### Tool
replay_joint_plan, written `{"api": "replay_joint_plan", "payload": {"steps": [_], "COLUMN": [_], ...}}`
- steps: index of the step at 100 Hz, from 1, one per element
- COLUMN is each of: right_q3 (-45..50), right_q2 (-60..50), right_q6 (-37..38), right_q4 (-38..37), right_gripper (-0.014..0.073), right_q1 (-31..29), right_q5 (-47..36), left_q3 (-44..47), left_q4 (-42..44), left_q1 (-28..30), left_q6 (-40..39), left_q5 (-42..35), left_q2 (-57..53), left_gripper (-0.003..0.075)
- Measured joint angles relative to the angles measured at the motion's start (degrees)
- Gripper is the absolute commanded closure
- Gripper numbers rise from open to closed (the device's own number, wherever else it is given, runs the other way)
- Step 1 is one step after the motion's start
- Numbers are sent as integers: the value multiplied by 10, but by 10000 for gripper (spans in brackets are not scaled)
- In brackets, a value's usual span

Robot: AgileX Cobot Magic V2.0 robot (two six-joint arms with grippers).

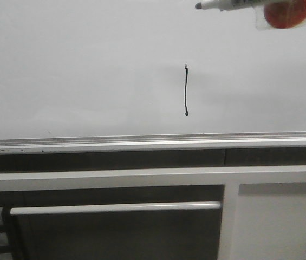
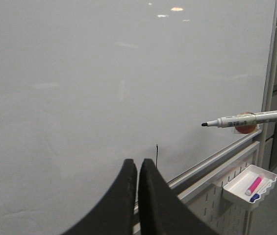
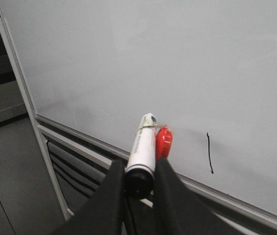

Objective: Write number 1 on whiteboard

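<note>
Stroke: the number 1 [image 1: 186, 90] stands on the whiteboard [image 1: 77, 65] as a thin black vertical line, slightly wavy, with a small hook at its lower end; it sits right of the board's middle and above the tray rail [image 1: 142, 142].

Marker: the marker [image 1: 226, 4] shows at the top right of the front view, lying roughly level with its dark tip pointing left, above and to the right of the stroke; the left wrist view suggests the tip is apart from the board.

Right hand: the right hand [image 3: 138, 188] grips the marker by its rear end, fingers pressed to both sides of the barrel (a red piece is fastened to the barrel ahead of the grip).

Left hand: the left hand [image 2: 137, 169] is fully closed with nothing between its fingers, held back from the board, out of the front view.

Progress: judging by the finished-looking line, the writing step seems done and only moving clear remains.

Risk, smear: if the tip swings toward the board on the way out, it would leave a stray mark beside the digit.

Risk, grip: the marker is held only at its rear, so a knock against the rail could lever it out of the fingers.

Risk, left side: the closed left fingers brushing the wet ink would smudge it.

Side tray: a small white tray [image 2: 248, 185] with coloured markers hangs at the right, well apart.
</note>
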Motion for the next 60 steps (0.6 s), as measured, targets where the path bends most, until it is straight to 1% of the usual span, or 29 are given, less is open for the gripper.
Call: {"api": "replay_joint_plan", "payload": {"steps": [13, 24, 35, 48, 60], "right_q3": [-7, -41, -109, -212, -303], "right_q2": [12, 56, 126, 228, 319], "right_q6": [41, 62, 115, 198, 248], "right_q4": [-4, -29, -108, -219, -273], "right_gripper": [637, 636, 636, 636, 636], "right_q1": [0, 0, 0, 0, 0], "right_q5": [7, 36, 81, 175, 262], "left_q3": [1, -13, -61, -154, -236], "left_q4": [-29, -35, -35, -35, -35], "left_q1": [0, 0, 0, 0, 0], "left_q6": [-1, -1, 17, 60, 88], "left_q5": [6, 49, 98, 170, 256], "left_q2": [6, 41, 100, 190, 286], "left_gripper": [741, 741, 741, 741, 740]}}
